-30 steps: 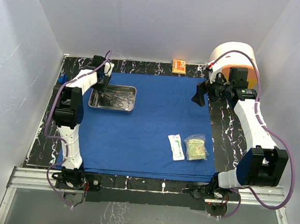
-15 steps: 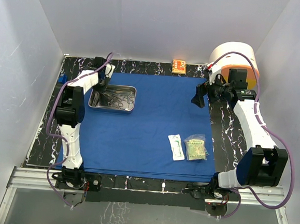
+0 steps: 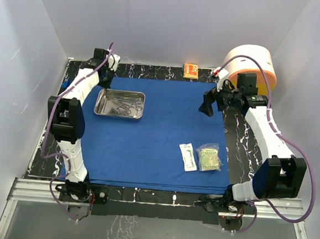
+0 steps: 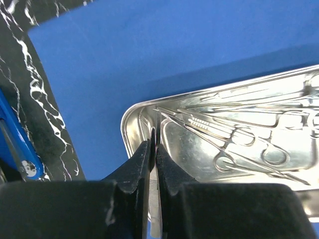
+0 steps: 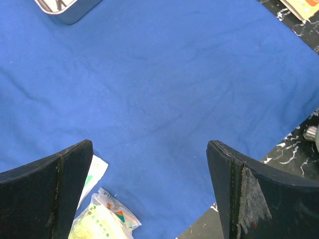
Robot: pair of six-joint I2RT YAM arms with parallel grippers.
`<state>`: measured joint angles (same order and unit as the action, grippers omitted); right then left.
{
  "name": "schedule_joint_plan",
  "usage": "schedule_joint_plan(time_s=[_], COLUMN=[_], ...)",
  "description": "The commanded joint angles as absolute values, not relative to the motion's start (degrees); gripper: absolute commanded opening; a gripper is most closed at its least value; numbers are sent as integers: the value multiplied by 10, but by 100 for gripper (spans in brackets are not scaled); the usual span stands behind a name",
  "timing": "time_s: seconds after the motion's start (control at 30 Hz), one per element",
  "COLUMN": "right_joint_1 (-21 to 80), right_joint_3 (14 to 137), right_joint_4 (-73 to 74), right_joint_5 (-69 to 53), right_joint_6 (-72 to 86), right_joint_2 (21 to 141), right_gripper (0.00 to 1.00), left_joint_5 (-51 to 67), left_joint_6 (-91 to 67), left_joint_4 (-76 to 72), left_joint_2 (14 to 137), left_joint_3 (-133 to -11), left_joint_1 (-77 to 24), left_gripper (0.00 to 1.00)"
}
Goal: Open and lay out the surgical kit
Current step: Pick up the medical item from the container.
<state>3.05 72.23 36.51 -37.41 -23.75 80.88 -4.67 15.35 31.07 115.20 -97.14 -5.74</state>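
The royal-blue cloth [image 3: 158,136] lies spread flat on the black marbled table. A shiny steel tray [image 3: 143,106] stands on its far left part, with ring-handled instruments [image 4: 249,144] inside. My left gripper [image 4: 153,144] hangs over the tray's left end [image 4: 130,129], shut on a slim ridged metal instrument [image 4: 154,199]. From above the left gripper [image 3: 105,81] sits just behind the tray. Two sealed packets, one white [image 3: 188,156] and one green-yellow [image 3: 209,158], rest on the cloth's near right. My right gripper [image 3: 207,105] hovers open over the cloth's far right edge, holding nothing [image 5: 149,149].
A big cream-and-orange cylinder [image 3: 250,63] stands at the back right, behind the right arm. A small orange box [image 3: 191,70] lies at the table's far edge. A blue object [image 4: 17,144] lies on the table left of the cloth. White walls enclose three sides.
My left gripper has closed on the slim instrument and lifted it nearly straight up. The right gripper has drifted slightly left, still open.
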Motion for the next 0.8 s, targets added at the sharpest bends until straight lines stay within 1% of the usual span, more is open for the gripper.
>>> schedule_joint_plan(time_s=[0.0, 0.07, 0.17, 0.27, 0.33, 0.4, 0.53, 0.63, 0.77], right_joint_1=[62, 78, 99, 121, 141, 162, 189, 196, 211], right_joint_3=[743, 744, 752, 779, 784, 785, 781, 778, 781], right_joint_4=[346, 327, 299, 267, 229, 197, 126, 70, 45], right_joint_5=[-365, -366, -399, -451, -467, -482, -475, -455, -415], right_joint_6=[-255, -254, -238, -198, -151, -105, -6, 95, 152], right_joint_2=[811, 814, 826, 859, 875, 890, 904, 917, 930], right_gripper=[98, 98, 97, 95, 92, 90, 87, 79, 74], left_joint_5=[27, 97, 261, 452, 505, 526, 495, 470, 453], left_joint_6=[135, 110, 50, -67, -151, -179, -159, -171, -169], left_joint_4=[358, 355, 293, 143, 46, 10, 18, 13, 10], left_joint_2=[1072, 1045, 990, 937, 918, 917, 911, 916, 924], left_joint_3=[-1014, -1011, -957, -848, -785, -753, -734, -723, -716], left_joint_1=[-55, -55, -56, -58, -71, -94, -148, -172, -193], left_gripper=[0, 0, 0, 0, 0, 0, 0, 0, 0])
